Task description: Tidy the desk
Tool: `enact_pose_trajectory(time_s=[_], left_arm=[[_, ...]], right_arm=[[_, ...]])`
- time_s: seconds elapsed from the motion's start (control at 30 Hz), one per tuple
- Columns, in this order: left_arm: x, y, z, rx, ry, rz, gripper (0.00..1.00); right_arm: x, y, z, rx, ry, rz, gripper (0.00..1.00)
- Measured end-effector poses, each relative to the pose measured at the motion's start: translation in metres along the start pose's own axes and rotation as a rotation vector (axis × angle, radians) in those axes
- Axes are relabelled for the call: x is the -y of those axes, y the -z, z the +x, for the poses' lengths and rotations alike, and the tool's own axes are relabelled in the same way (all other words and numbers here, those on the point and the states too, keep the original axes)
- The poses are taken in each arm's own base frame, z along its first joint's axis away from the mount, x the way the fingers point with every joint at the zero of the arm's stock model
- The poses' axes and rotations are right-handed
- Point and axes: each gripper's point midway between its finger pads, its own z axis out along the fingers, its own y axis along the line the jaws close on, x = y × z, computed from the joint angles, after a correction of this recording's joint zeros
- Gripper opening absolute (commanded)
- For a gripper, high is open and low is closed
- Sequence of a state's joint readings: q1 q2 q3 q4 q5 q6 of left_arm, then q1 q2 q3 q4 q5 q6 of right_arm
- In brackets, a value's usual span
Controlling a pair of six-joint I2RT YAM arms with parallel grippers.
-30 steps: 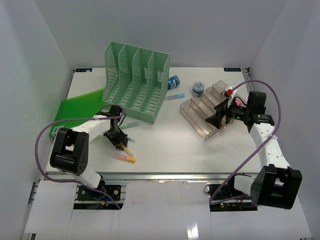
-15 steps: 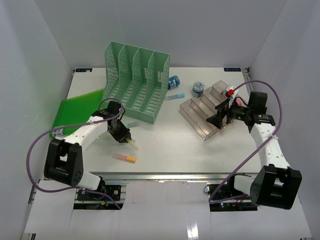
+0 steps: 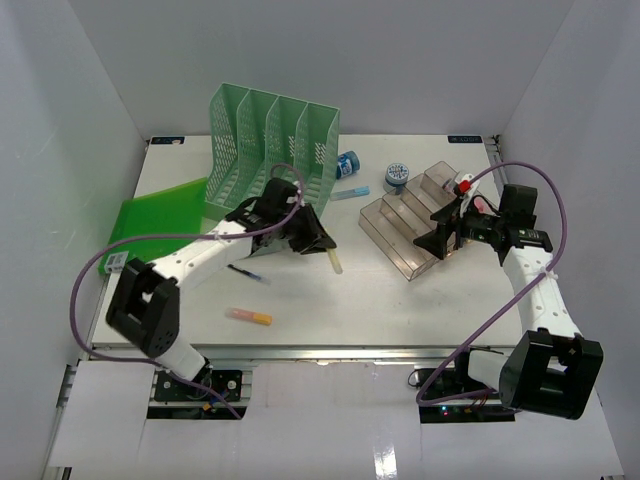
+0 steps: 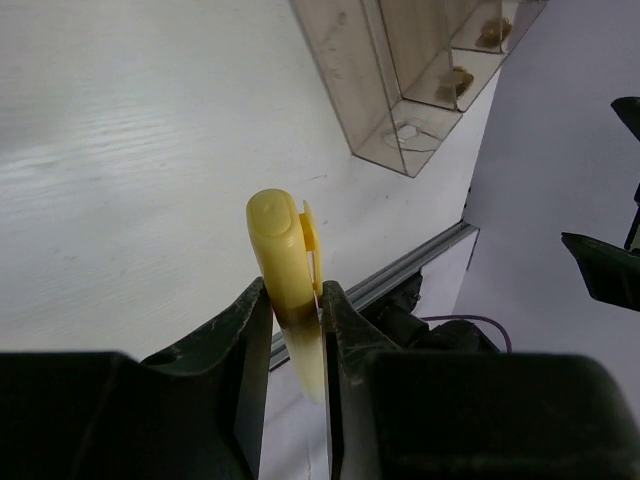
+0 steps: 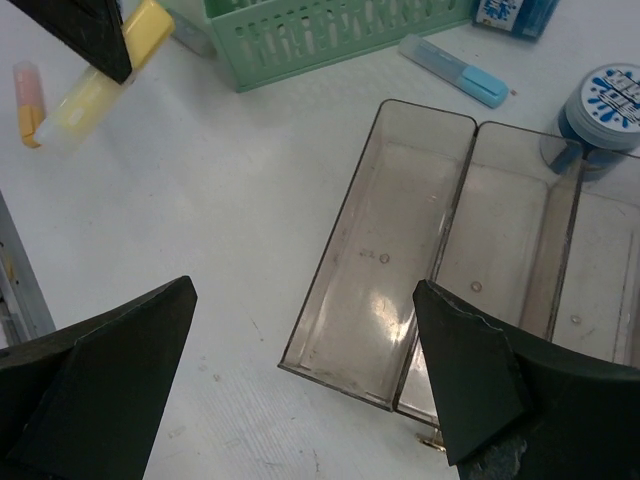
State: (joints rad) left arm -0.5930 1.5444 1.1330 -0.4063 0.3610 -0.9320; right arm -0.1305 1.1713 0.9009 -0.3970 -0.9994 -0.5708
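Observation:
The white desk (image 3: 330, 300) has a metal rail along its front edge. My left gripper (image 3: 318, 241) is shut on a yellow highlighter (image 4: 285, 270) and holds it above the middle of the desk; the highlighter (image 3: 333, 260) hangs below the fingers. It also shows in the right wrist view (image 5: 105, 85). My right gripper (image 3: 442, 238) is open and empty, above the lowest step of the clear tiered tray (image 3: 405, 225). A pink and orange highlighter (image 3: 250, 317) lies near the front left. A blue-capped marker (image 3: 351, 192) lies behind the middle.
A green mesh file rack (image 3: 272, 165) stands at the back left, a green folder (image 3: 150, 213) flat beside it. Two blue round containers (image 3: 396, 176) sit behind the tray. A small dark pen (image 3: 245, 271) lies under my left arm.
My left gripper has risen and swung right from the front left to the middle of the desk, carrying the yellow highlighter. The right arm has hardly moved.

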Motion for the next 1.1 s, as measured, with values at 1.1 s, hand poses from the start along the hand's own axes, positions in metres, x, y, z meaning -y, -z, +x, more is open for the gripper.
enact_pose_trajectory(time_s=[1.1], left_arm=[[0.197, -0.251, -0.079, 0.220, 0.019, 0.608, 0.00]], right_arm=[[0.059, 0.068, 0.003, 0.091, -0.146, 0.298, 0.96]])
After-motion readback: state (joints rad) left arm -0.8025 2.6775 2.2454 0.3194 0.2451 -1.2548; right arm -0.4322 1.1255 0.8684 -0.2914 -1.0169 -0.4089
